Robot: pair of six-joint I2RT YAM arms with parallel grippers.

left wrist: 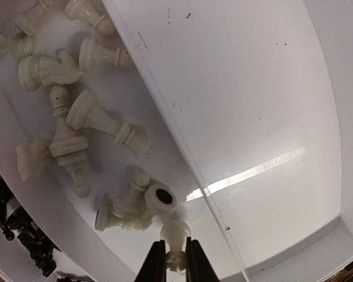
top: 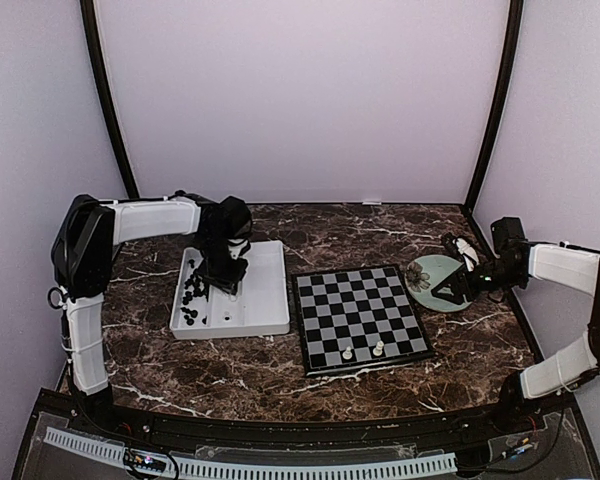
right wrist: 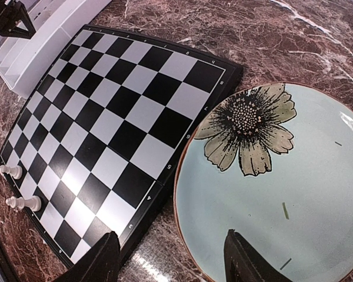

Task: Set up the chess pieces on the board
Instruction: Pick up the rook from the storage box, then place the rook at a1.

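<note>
Cream round-topped chess piece point(left wrist: 176, 231) clamped in left gripper point(left wrist: 175, 254); right gripper point(right wrist: 172, 258) spread apart.

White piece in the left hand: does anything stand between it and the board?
Yes. The left hand grips the white piece inside the tray, so the tray's inner divider and its wall facing the board lie in the way. A lift should clear both; nothing else visible blocks the path.

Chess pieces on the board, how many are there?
2. The left white piece and the right white piece stand on the board, in the row nearest the arms. None looks hidden.
</note>
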